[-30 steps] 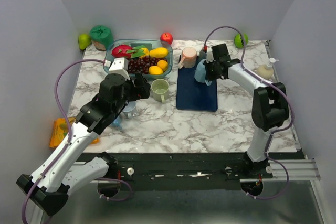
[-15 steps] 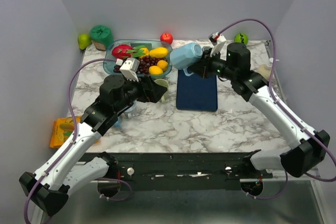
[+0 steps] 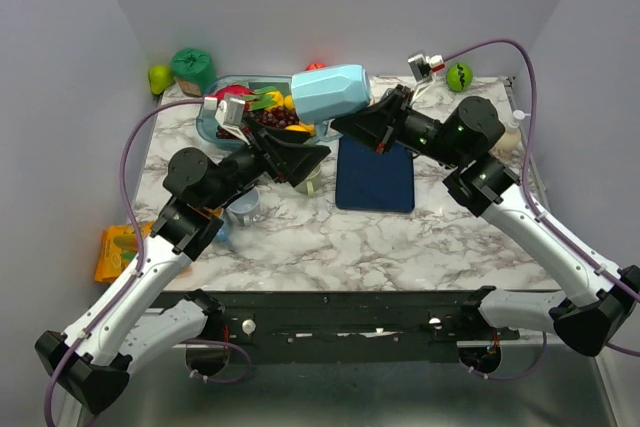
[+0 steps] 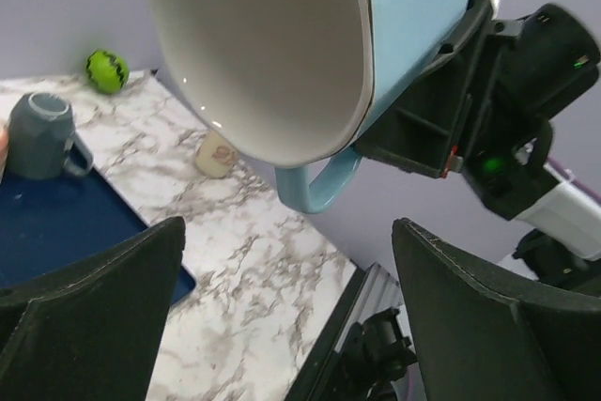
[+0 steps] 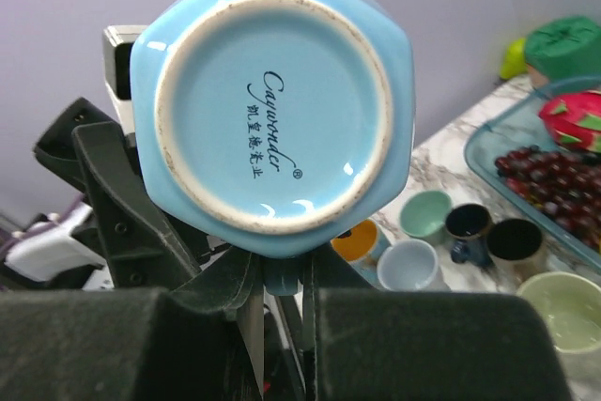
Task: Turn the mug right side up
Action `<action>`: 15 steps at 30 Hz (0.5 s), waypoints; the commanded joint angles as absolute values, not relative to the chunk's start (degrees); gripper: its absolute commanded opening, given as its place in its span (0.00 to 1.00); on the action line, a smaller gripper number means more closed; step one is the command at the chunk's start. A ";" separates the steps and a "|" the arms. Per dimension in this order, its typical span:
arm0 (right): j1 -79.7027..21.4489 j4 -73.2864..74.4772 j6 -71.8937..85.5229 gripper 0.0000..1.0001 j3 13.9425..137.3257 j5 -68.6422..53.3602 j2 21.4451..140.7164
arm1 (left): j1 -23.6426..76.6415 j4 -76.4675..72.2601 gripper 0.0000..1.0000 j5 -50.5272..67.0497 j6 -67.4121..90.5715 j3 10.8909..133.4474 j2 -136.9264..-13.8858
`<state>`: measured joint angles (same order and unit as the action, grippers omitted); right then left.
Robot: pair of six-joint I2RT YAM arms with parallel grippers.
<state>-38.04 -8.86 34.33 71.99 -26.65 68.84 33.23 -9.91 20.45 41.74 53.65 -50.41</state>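
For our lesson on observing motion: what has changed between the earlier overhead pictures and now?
The right gripper, jaws shut on the light blue mug, lifted it off the navy mat and swung it up and leftward, tipping it sideways. The left gripper, jaws open, rose toward its mouth. The mat and fruit tray stayed put.

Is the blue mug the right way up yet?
Not yet. Done: the blue mug is up off the table. In hand: the right hand grips its handle, holding it sideways in the air, mouth toward the open left hand. Left: tip the mouth up and set it down.
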 commanded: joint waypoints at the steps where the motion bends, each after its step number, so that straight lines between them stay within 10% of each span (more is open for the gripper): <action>1: -39.55 -22.06 41.74 0.01 74.35 -28.82 67.50 | 33.31 -19.24 0.99 23.03 45.17 55.10 -49.39; 15: -40.69 -28.21 47.01 0.01 75.76 -33.84 68.38 | 33.31 -20.65 0.58 23.11 47.63 60.20 -53.08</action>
<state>-40.14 -19.00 43.99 73.12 -31.09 68.86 33.23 -18.13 22.15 46.63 58.39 -52.58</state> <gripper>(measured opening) 0.194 0.615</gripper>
